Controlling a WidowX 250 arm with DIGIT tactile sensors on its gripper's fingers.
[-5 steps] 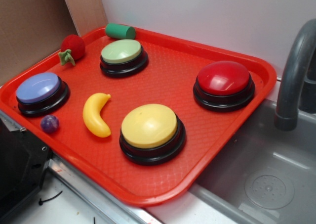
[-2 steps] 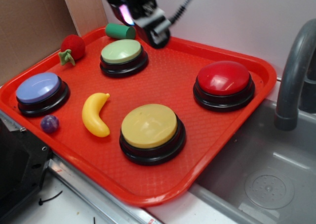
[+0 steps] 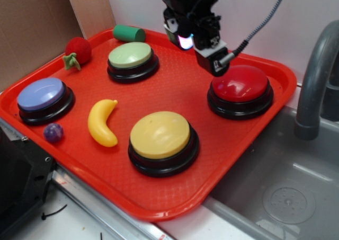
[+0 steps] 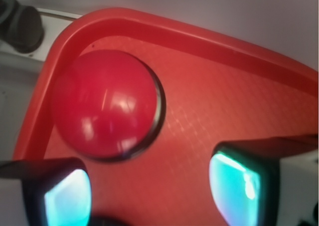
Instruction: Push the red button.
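Note:
The red button (image 3: 241, 83) is a glossy red dome on a black base at the far right of the red tray (image 3: 180, 86). My gripper (image 3: 214, 64) hangs well above the tray beside the button's left edge. It does not touch the button. In the wrist view the red button (image 4: 104, 102) lies ahead and to the left. My gripper (image 4: 154, 186) is open and empty. Its two fingers (image 4: 241, 186) stand wide apart over bare tray.
On the tray are a yellow button (image 3: 159, 135), a green button (image 3: 130, 55), a blue button (image 3: 41, 94), a toy banana (image 3: 102, 122), a fuzzy strawberry (image 3: 78, 50), a green cylinder (image 3: 128, 33) and a purple ball (image 3: 53, 132). A grey faucet (image 3: 317, 76) and sink (image 3: 286, 192) lie to the right.
My gripper came into view at the top left by the green button, then moved right and down towards the red button's left edge. Nothing on the tray moved.

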